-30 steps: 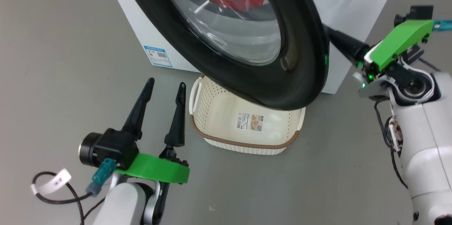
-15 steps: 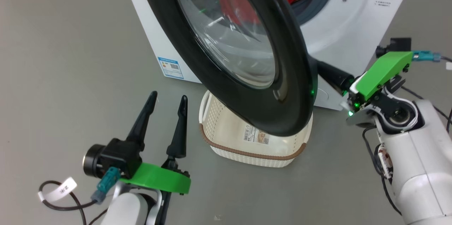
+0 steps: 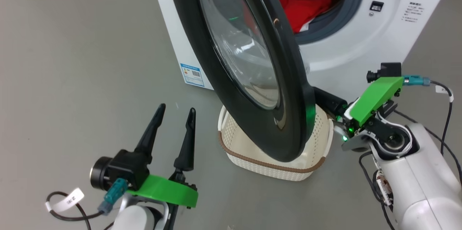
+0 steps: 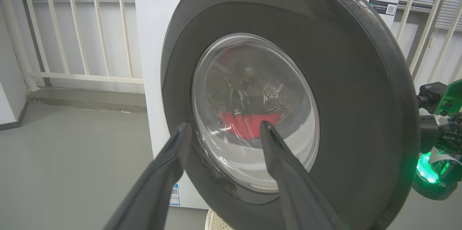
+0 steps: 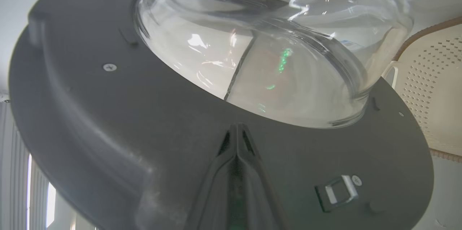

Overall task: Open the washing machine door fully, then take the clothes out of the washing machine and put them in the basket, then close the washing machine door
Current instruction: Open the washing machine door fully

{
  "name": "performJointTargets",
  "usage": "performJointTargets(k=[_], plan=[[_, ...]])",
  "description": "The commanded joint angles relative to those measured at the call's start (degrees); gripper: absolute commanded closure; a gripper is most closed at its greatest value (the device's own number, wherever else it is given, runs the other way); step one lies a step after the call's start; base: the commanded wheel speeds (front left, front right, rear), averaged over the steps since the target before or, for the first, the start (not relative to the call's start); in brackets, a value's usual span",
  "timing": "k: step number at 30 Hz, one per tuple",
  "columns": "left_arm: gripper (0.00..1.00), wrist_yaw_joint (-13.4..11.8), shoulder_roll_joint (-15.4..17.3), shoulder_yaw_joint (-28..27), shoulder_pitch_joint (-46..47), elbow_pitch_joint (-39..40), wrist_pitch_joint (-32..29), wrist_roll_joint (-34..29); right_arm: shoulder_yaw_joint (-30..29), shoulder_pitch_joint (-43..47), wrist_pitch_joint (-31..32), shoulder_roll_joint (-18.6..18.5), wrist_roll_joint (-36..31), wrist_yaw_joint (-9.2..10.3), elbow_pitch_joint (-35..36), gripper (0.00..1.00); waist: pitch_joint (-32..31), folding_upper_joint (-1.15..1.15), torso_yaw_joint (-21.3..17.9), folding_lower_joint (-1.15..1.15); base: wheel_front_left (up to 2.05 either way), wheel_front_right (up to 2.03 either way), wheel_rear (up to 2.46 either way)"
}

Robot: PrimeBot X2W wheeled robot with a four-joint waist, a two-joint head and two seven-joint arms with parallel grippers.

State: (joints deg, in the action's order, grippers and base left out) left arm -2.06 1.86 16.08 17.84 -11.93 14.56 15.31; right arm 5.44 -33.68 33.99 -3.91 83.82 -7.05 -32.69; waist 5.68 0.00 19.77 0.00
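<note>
I'm seeing the washing machine door [image 3: 293, 89] hanging over the basket [image 3: 267, 163], which is sitting before the washing machine [image 3: 355, 55]; the clothes [image 3: 303, 3] are lying inside it.

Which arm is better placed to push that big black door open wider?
The right. The right gripper, fingers shut, sits behind the glossy black round washing machine door, tips at its inner face, so it can probably push it wider. The left gripper hovers open in front, apart from it.

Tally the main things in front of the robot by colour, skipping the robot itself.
White: 1, washing machine
Black: 1, door
Red: 1, heap of clothes
Cream: 1, basket
Total: 4
</note>
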Motion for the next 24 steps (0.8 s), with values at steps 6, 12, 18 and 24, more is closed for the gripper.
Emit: performJointTargets(k=[6, 12, 18, 24], plan=[[0.00, -0.45, 1.01, -1.44, 0.11, 0.84, 0.44, 0.68, 3.84, 1.96, 0.05, 1.03, 2.38, -0.44, 3.41, 1.00, -1.43, 0.00, 2.27, 0.00, 0.00, 0.00, 0.00], [0.00, -0.40, 1.01, -1.18, 0.09, 0.74, 0.44, 0.91, 6.09, 3.11, -0.30, 1.03, 3.98, -0.44, 3.82, 1.00, -2.02, 0.00, 4.03, 0.00, 0.00, 0.00, 0.00], [0.00, -0.70, 1.01, -0.98, 0.07, 0.88, 0.44, 1.02, 8.49, 3.33, -0.96, 1.03, 5.59, -0.44, 4.14, 1.00, -2.20, 0.00, 5.62, 0.00, 0.00, 0.00, 0.00], [0.00, -0.78, 1.01, -0.66, -0.09, 0.83, 0.44, 1.28, 10.42, 3.14, -1.56, 1.03, 6.63, -0.44, 4.17, 1.00, -2.37, 0.00, 7.68, 0.00, 0.00, 0.00, 0.00]])
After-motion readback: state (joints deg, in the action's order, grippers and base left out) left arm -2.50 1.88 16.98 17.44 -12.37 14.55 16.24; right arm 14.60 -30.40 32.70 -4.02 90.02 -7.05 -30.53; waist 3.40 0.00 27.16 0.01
